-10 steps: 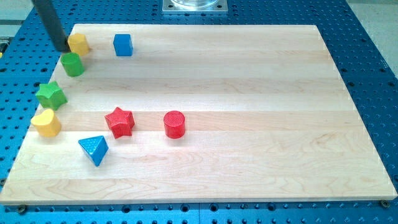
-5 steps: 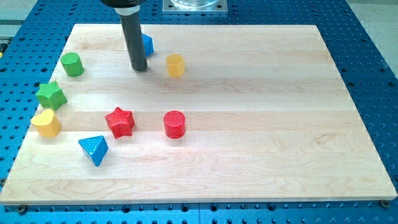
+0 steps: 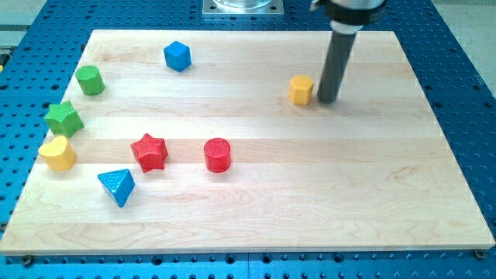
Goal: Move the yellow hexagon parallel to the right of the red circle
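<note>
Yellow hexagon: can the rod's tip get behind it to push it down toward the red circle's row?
Probably yes. My tip sits just right of the yellow hexagon, and nothing stands above it. The red circle lies lower left.

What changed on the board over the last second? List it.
The yellow hexagon slid from the top-left corner far toward the view's right. My tip crossed with it and now stands just right of it. The blue block shifted slightly right. The red circle and the others stayed.
</note>
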Controlling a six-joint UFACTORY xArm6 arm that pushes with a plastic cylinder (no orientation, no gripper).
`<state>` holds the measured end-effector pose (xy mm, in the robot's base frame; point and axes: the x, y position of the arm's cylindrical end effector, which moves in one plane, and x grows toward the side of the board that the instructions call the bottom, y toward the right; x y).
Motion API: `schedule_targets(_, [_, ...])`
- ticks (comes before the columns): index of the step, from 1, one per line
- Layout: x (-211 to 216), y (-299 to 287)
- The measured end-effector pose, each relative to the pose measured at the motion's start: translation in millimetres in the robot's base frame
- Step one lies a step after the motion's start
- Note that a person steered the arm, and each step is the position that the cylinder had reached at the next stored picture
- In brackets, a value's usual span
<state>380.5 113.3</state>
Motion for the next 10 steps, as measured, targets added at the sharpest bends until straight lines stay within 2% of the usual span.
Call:
schedule_targets(1, [-51,14])
schedule_targets(2, [-57,-31])
schedule_targets(3, [28,-65])
schedule_targets(4, [45,-73])
schedule_targets(5, [37,-96])
schedule_targets(6, [72,-87])
schedule_targets(7, [86,-75])
schedule_targets(9, [79,-67])
schedule_targets(10, [110,8])
